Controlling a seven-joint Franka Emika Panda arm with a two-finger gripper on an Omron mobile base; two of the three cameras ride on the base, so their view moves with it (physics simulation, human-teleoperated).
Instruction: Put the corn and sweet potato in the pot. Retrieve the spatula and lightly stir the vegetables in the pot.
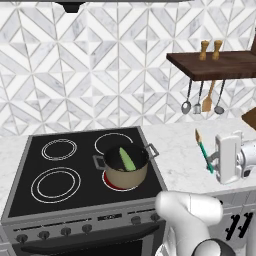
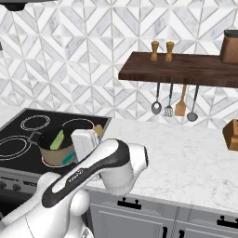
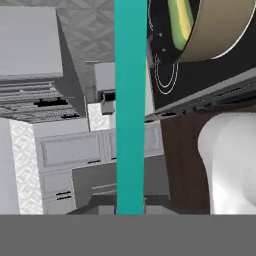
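Note:
The tan pot (image 1: 126, 173) stands on the stove's front right burner, which glows red beneath it. The pale green corn (image 1: 126, 159) leans inside it. No sweet potato is in view. My gripper (image 1: 211, 163) hovers over the counter to the right of the stove, shut on the spatula (image 1: 204, 150), whose teal handle slants up to a tan blade. In the hand view the teal handle (image 3: 130, 110) runs straight up from between the fingertips, and the pot (image 3: 220, 30) with the corn (image 3: 182, 17) sits at the upper right. From the right base view, the pot (image 2: 55, 153) shows just left of the hand.
A dark wooden shelf (image 1: 215, 65) on the wall carries two shakers, and metal ladles and a wooden utensil (image 1: 209, 100) hang beneath it. White marble counter (image 1: 185, 160) stretches right of the black stovetop (image 1: 55, 170). A brown block (image 2: 231, 134) stands at the far right.

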